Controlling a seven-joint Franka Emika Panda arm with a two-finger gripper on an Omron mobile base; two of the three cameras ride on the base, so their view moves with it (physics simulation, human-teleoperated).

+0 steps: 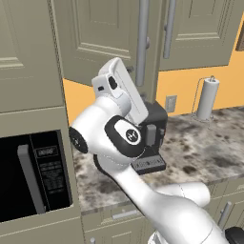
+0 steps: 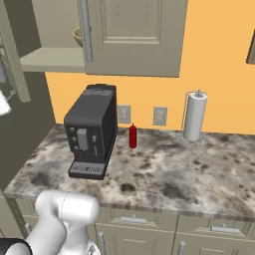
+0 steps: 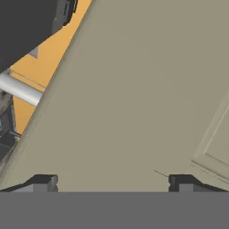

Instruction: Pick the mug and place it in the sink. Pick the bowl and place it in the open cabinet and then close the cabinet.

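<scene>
The tan bowl sits on the shelf inside the cabinet, just left of the door's long silver handle; only its rim edge shows. The cabinet door stands swung out over the counter. My gripper is open, its two dark fingertips far apart with nothing between them, facing the door's flat beige face at close range. The white hand is raised in front of the door's lower edge. The mug and the sink are out of view.
A black coffee machine stands on the marbled counter, with a slim red bottle beside it and a paper towel roll further right. A black microwave sits at the left. Drawer fronts run below the counter.
</scene>
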